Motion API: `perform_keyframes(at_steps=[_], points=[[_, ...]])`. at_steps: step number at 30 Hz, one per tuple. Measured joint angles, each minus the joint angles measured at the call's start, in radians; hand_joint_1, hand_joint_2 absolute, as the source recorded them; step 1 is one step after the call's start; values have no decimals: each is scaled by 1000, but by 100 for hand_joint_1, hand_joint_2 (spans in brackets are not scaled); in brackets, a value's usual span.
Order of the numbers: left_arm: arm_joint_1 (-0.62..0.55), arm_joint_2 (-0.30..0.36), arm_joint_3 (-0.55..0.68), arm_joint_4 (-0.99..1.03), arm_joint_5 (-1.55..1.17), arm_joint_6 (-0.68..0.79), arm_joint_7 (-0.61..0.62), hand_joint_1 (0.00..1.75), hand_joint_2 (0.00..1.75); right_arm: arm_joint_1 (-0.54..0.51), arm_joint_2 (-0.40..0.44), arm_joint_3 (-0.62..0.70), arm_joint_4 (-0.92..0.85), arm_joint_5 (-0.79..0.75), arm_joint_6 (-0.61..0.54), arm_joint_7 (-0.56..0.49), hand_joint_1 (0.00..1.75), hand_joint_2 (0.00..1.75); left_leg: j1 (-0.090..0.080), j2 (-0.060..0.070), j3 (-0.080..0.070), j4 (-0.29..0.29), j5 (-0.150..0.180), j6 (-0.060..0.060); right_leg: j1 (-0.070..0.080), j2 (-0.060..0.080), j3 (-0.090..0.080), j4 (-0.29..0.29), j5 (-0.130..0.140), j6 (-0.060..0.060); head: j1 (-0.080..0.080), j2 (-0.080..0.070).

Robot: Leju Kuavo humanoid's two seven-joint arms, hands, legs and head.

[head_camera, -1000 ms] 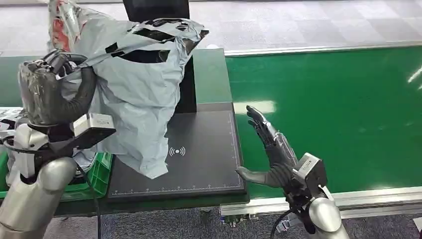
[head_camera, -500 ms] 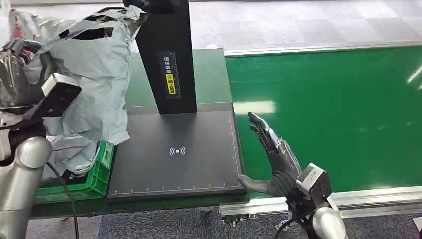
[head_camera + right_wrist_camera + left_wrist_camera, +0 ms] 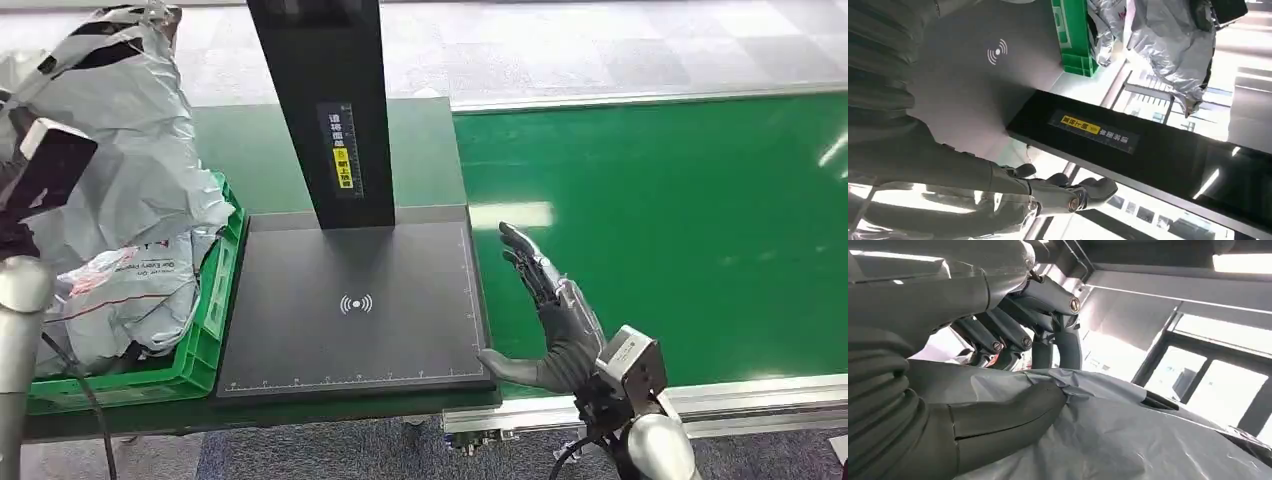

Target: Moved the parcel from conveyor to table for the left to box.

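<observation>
Head view: the grey parcel point(image 3: 130, 150) hangs over the green box point(image 3: 205, 340); the right hand point(image 3: 550, 320) lies spread, empty, beside the black scanner pad point(image 3: 350, 310). Left wrist view: the left hand point(image 3: 1013, 340) clutches the parcel. Right wrist view: the post's yellow label point(image 3: 1075, 122) is readable.

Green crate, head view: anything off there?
Nothing damaged or spilled. The grey parcel, gripped by the left hand, hangs crumpled above the green crate, which already holds another bag. The right hand rests open at the scanner pad edge.
</observation>
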Motion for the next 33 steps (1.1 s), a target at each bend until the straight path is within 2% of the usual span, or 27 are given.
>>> perform_keyframes(at_steps=[8,13,14,15,16,33], points=[[-2,1,-1,31,-7,3,-7,175,175,-9,0,0,8,-2,-9,4,0,175,0,0,0,0,0,0,0,0,0,0,0,0,0,0],[44,-5,-2,-3,-29,-10,11,175,175,-11,0,0,9,-2,-13,8,0,175,0,0,0,0,0,0,0,0,-1,0,0,0,0,0],[56,-8,-2,-16,-37,-21,19,108,175,-11,0,0,9,-2,-13,8,0,175,0,0,0,0,0,0,0,0,-1,0,0,0,0,0],[65,-11,-3,-28,-46,-36,28,12,175,-11,0,0,9,-2,-12,10,0,175,0,0,-1,0,0,0,0,0,-1,0,0,0,0,0],[70,-14,-3,-39,-52,-49,35,0,175,-11,0,0,9,0,-11,11,0,175,0,0,-1,0,0,0,0,0,-1,0,0,0,0,0],[84,-24,6,-112,-48,-78,53,0,175,-11,0,0,8,15,2,26,0,175,0,0,-1,0,0,0,0,0,-1,0,0,0,0,0]])
